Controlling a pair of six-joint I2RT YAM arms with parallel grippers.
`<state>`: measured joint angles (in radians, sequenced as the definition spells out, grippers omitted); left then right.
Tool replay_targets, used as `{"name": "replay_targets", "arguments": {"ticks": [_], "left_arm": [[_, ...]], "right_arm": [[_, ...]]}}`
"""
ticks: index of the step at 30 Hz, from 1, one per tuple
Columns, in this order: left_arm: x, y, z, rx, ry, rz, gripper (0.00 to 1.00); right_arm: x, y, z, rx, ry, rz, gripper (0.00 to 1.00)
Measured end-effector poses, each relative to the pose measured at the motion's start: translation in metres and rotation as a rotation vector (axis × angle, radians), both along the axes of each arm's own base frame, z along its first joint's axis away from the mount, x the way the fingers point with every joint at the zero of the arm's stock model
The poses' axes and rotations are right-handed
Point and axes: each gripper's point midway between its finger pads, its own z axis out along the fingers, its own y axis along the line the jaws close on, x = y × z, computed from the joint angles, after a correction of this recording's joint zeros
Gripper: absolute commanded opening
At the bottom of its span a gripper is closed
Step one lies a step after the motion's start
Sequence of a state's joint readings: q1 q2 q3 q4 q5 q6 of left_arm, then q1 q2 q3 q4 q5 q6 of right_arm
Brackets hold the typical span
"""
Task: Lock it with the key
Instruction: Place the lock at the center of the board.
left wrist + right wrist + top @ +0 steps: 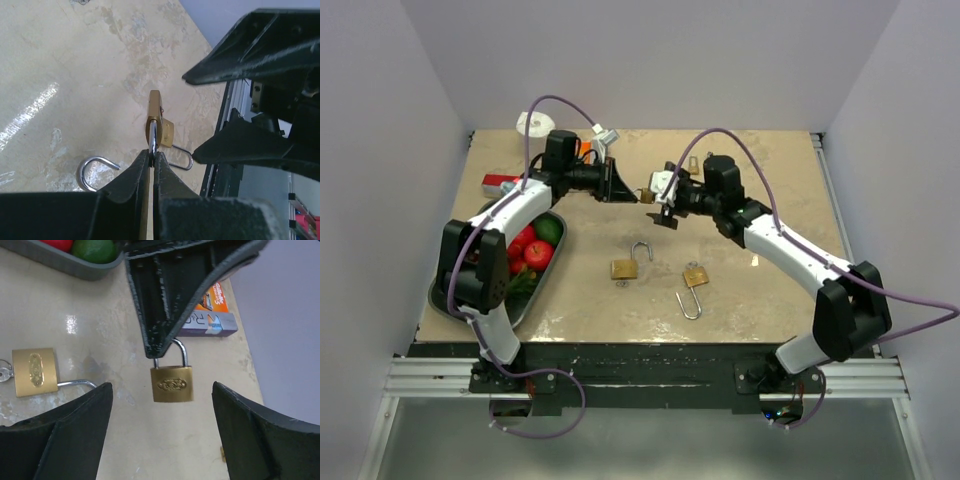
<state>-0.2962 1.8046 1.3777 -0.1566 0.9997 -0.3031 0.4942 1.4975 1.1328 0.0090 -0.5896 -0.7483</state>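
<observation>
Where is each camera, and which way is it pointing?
Top external: fixed above and behind the robot, looking down on the table; left arm and right arm show.
Left wrist: on the left arm, looking along the left gripper, shut on the padlock.
Right wrist: on the right arm, looking past the open right gripper at that padlock.
Shared: both wrist views show that padlock.
</observation>
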Motion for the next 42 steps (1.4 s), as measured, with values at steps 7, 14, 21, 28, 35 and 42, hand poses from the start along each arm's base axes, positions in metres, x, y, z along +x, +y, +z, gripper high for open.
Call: {"name": "replay_targets", "arguments": {"ticks": [7, 14, 21, 28, 35, 42], "left_arm": [[-0.002, -0.002, 0.005, -0.006, 0.008, -0.016, 0.0], [-0.006, -0.003, 0.003, -0.001, 0.028, -0.022, 0.0], [-0.006, -0.003, 0.002, 0.002, 0.024, -0.022, 0.0], [-0.005, -0.002, 0.002, 0.005, 0.014, -0.02, 0.59], [0.006, 0.015, 0.003, 0.031, -0.054, 0.08, 0.99], [0.055, 0.092, 0.051, 0.109, -0.354, 0.435, 0.99]], "right_arm": [[-0.006, 0.022, -0.01, -0.067, -0.147, 0.071, 0.68], [0.012, 0.021, -0.021, -0.117, -0.23, 0.04, 0.59], [0.018, 0.019, -0.028, -0.155, -0.254, 0.031, 0.3], [0.018, 0.019, -0.028, -0.15, -0.24, 0.015, 0.0], [0.034, 0.011, -0.029, -0.071, -0.045, -0.132, 0.0], [0.087, -0.031, -0.042, 0.082, 0.325, -0.541, 0.0]]}}
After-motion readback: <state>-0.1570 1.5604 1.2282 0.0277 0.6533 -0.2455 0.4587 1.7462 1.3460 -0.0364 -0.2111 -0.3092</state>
